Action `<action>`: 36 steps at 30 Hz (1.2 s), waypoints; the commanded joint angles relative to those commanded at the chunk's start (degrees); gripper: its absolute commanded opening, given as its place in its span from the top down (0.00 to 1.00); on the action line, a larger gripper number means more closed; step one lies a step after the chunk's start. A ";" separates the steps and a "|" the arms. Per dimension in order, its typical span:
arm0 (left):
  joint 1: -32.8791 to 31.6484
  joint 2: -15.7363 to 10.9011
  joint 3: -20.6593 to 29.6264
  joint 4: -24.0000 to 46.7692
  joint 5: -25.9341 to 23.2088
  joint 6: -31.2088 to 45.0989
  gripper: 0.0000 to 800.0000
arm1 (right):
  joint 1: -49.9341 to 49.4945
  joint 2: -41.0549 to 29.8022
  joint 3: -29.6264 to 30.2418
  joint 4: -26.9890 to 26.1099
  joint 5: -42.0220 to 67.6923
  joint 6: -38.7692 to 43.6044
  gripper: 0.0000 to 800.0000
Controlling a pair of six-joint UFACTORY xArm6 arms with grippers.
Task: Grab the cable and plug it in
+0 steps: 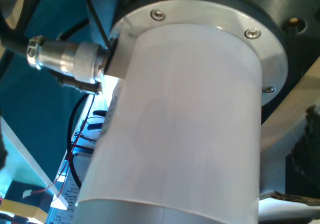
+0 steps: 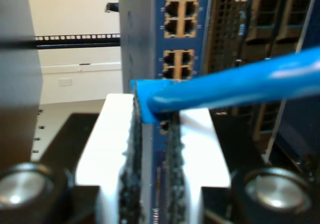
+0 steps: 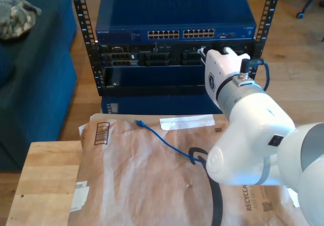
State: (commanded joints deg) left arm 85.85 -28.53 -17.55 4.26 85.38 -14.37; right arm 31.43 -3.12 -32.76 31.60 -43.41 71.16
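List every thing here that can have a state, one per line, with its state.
cable: clamped near one end, not plugged in.
far plug: lying loose on the brown paper.
my second gripper: shut on the cable, facing the switch.
switch: ports that show are empty.

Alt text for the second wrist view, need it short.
A bright blue cable is pinched between the white fingers of my second tool, its end at the gap. Behind stands a blue network switch with rows of empty ports, in a rack.
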 joint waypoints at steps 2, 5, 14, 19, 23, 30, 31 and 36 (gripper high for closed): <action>0.09 -0.09 0.00 0.00 -0.18 0.62 0.00 | 0.09 0.09 0.00 0.00 0.00 0.00 1.00; 1.85 -0.09 0.09 0.09 -1.23 1.23 0.00 | 0.09 0.53 -0.18 0.09 0.00 0.00 1.00; 2.55 -4.75 5.27 2.46 -9.67 2.37 0.00 | 0.00 1.49 -1.76 0.00 0.00 0.09 1.00; 3.16 -4.75 7.56 2.55 -13.19 2.37 0.00 | 0.00 1.58 -2.02 0.09 0.09 0.09 1.00; 3.60 -4.66 10.64 2.46 -18.37 2.37 0.00 | -0.09 2.64 -2.02 0.09 0.09 0.09 1.00; 4.48 -2.99 11.52 2.37 -21.36 2.99 0.00 | -0.18 2.73 -2.46 0.00 0.09 0.09 1.00; 5.36 -2.90 11.52 2.37 -21.98 3.08 0.00 | -0.18 2.73 -2.37 0.00 0.09 0.09 1.00; 7.12 -2.29 11.60 2.37 -22.15 4.66 0.00 | 0.09 2.73 -2.81 0.00 0.09 0.09 1.00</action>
State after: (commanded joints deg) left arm 92.97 -30.81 -5.95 6.64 63.23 -9.71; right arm 31.52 -0.40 -35.57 31.60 -43.32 71.25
